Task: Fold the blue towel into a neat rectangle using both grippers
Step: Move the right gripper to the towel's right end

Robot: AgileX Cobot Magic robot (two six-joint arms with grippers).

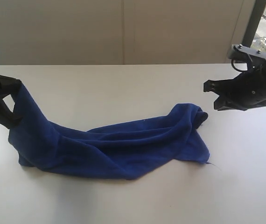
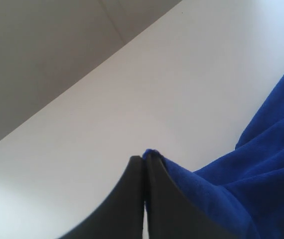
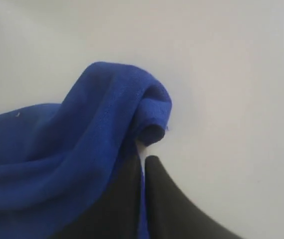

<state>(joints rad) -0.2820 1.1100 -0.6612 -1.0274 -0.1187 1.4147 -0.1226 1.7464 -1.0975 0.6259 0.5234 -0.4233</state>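
Observation:
The blue towel point(image 1: 123, 149) lies stretched and rumpled across the white table point(image 1: 123, 84). Its left end is lifted off the surface, and my left gripper point(image 1: 14, 99) is shut on that corner. In the left wrist view the two fingers meet at the tips of the left gripper point(image 2: 143, 159), with a fold of the towel point(image 2: 251, 189) pinched between them. My right gripper point(image 1: 213, 96) hovers just right of the towel's raised, rolled right end, apart from it. In the right wrist view the right gripper point(image 3: 143, 156) shows its jaws nearly together in front of the towel's curled end point(image 3: 107, 109).
The table's far edge meets a plain beige wall point(image 1: 123, 28). A dark window frame point(image 1: 254, 23) stands at the back right. A loose thread trails from the towel's near right corner point(image 1: 206, 161). Bare white tabletop surrounds the towel.

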